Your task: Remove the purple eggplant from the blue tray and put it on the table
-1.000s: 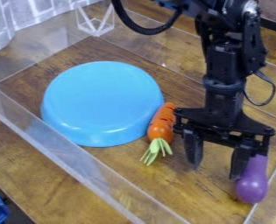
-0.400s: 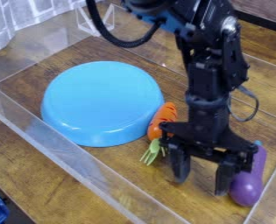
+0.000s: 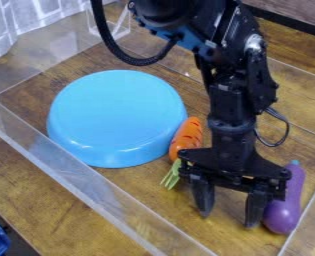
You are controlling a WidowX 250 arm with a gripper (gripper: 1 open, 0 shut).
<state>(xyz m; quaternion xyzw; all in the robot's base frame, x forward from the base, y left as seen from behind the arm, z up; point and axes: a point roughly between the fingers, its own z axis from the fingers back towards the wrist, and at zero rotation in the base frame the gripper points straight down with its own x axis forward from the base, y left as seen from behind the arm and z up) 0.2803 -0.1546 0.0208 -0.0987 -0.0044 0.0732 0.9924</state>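
Taking the blue tray as your landmark, you are seeing the purple eggplant (image 3: 285, 207) lying on the counter (image 3: 113, 232), well apart from the tray on the gripper's far side, near the clear wall (image 3: 311, 228). Its body is showing beside the jaws, the plump end toward you. You are holding the gripper (image 3: 229, 208) low over the counter between tray and eggplant, its jaws standing apart with nothing visible between them; whether a fingertip is brushing the eggplant, you cannot tell.

Farther off, the orange carrot (image 3: 187, 137) is lying just beside the tray, its green leaves (image 3: 171, 177) pointing toward you. Beyond it the blue tray (image 3: 116, 118) is resting with its domed face bare.

The eggplant is already sitting where the task wants it, so your next move is probably lifting straight up, clear of the wall. Should you need to grip it again, expect light, fairly stiff plastic, unlikely to break but glossy enough to be slipping or rolling; take it across the middle of the body, since the rounded plump end is likely to be squirting out.
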